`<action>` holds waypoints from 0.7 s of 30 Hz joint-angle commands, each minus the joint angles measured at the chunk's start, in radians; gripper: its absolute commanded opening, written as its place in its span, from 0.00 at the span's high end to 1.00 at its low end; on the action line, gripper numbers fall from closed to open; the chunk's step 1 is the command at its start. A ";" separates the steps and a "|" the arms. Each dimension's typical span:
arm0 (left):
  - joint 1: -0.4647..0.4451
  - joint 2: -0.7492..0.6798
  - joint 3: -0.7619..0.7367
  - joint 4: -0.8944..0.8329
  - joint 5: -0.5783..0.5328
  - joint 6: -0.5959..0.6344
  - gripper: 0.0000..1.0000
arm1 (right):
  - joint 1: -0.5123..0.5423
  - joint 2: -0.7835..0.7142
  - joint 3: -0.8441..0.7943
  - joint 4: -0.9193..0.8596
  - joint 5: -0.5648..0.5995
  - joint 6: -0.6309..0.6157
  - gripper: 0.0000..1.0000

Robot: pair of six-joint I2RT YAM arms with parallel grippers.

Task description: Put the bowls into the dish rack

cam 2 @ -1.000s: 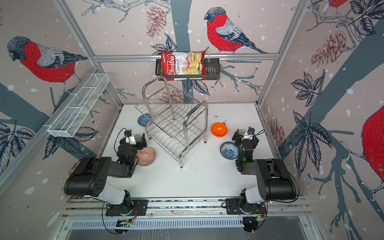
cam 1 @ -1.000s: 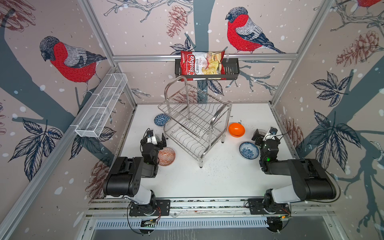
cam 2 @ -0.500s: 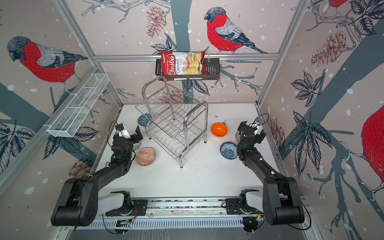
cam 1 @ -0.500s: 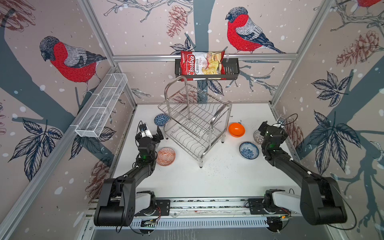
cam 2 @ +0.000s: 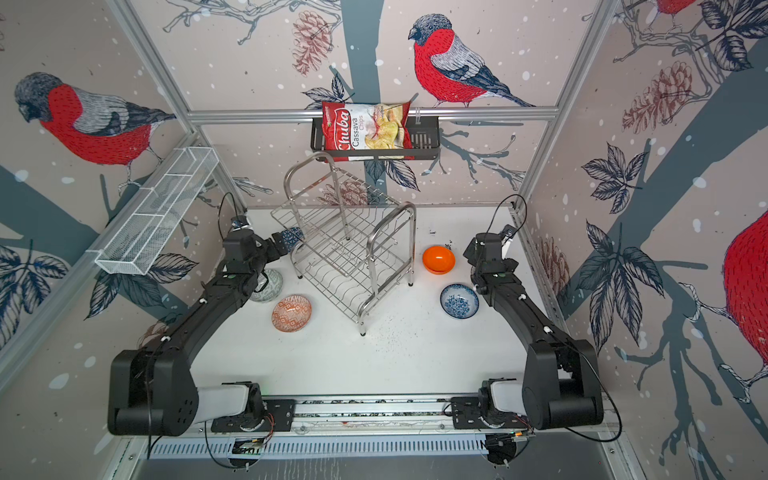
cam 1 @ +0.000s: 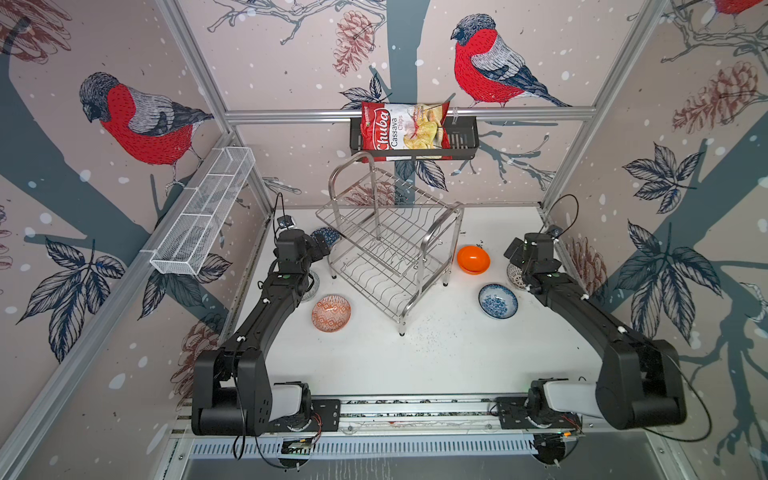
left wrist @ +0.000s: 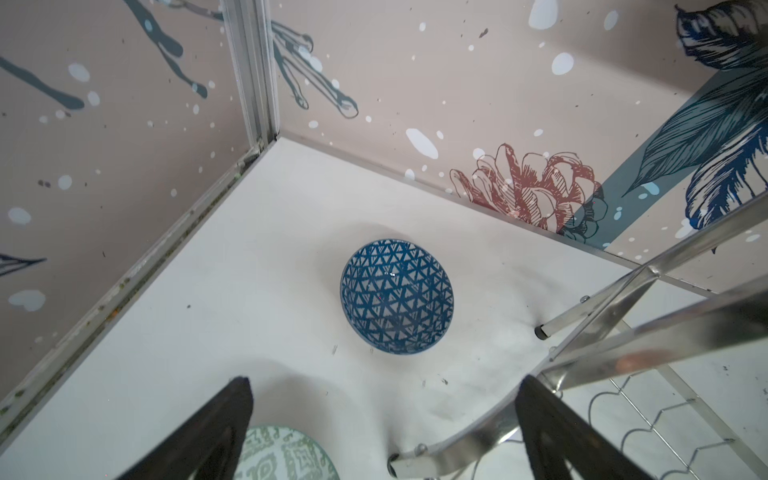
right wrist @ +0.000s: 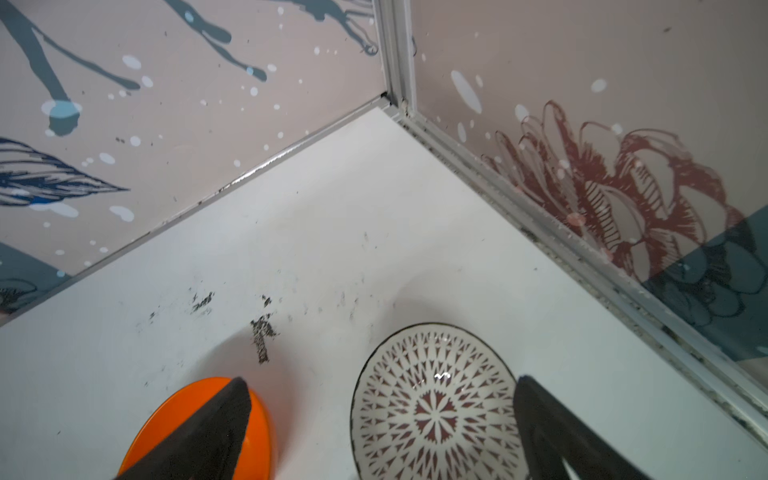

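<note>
The steel dish rack [cam 1: 390, 249] stands mid-table with nothing in it. Six bowls lie around it. On its left are a blue triangle-patterned bowl [left wrist: 397, 296], a grey-green one [cam 2: 268, 284] and an orange-red one [cam 1: 331, 312]. On its right are a plain orange one [cam 1: 473, 259], a blue floral one [cam 1: 498, 301] and a white one with dark red pattern [right wrist: 434, 407]. My left gripper [left wrist: 384, 380] hovers open just short of the blue triangle bowl, beside the rack's leg. My right gripper [right wrist: 381, 379] hangs open over the gap between the orange and white bowls.
A white mesh basket [cam 1: 203, 212] hangs on the left wall. A black shelf [cam 1: 461, 137] on the back rail holds a chips bag [cam 1: 403, 131]. The enclosure's walls stand close behind both grippers. Dark crumbs [right wrist: 262, 332] dot the table.
Both arms have stretched out from folded poses near the front toward the back of the table. The left gripper now nears the blue triangle bowl, the right the white patterned one. No bowl has moved.
</note>
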 commanded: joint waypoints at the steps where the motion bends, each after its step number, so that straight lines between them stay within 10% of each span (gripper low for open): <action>1: -0.002 -0.016 0.006 -0.168 0.004 -0.127 0.01 | 0.051 0.029 0.072 -0.199 -0.054 0.053 0.00; 21: -0.128 -0.356 -0.260 -0.326 0.200 -0.442 0.01 | 0.526 -0.122 -0.022 -0.235 -0.178 0.587 0.00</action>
